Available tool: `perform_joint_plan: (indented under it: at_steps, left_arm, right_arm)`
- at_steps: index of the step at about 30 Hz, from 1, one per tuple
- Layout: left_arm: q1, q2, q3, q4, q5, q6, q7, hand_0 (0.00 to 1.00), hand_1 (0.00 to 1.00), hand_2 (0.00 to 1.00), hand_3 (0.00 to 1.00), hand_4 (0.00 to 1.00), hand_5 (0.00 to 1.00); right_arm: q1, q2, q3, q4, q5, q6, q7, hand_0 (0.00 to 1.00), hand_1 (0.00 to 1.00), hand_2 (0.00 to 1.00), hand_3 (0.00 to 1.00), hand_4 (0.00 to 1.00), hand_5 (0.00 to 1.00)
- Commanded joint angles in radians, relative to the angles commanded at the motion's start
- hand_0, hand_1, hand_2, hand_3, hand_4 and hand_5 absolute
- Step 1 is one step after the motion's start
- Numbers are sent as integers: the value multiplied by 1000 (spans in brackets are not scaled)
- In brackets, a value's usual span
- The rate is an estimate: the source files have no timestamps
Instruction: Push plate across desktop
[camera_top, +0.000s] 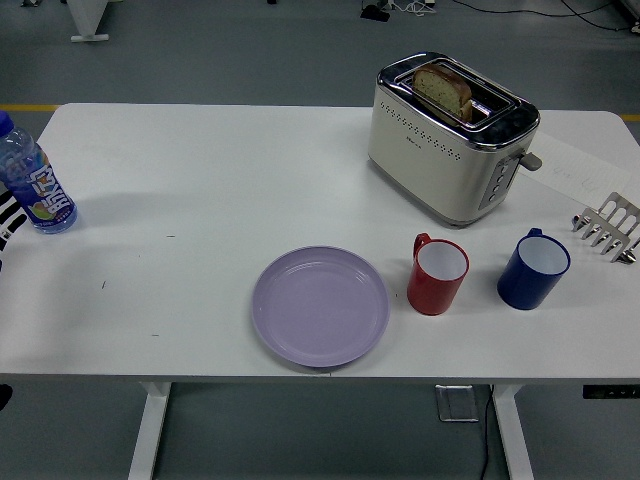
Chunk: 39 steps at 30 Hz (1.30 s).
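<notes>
A lilac plate (320, 306) lies flat near the table's front edge, a little left of centre. Nothing touches it. Only a black-and-white sliver of my left arm (5, 222) shows at the picture's left edge, beside the water bottle (33, 178) and far from the plate. My right arm is out of view.
A red mug (438, 274) stands just right of the plate, with a blue mug (533, 269) beyond it. A toaster (450, 140) holding a bread slice sits at the back right. A metal rack (607, 227) is at the right edge. Bare white tabletop (200, 180) spreads left of and behind the plate.
</notes>
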Motion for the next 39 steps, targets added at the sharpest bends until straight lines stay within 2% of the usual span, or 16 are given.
perform_joint_plan:
  at_steps: [39]
  left_arm:
    - [-10,-4,-32,-7,-21,11,-5,755,777,741,676,590,998]
  right_arm:
    - [20,-2,-5,0,-2,-1,0,577,517,609,574,223,528]
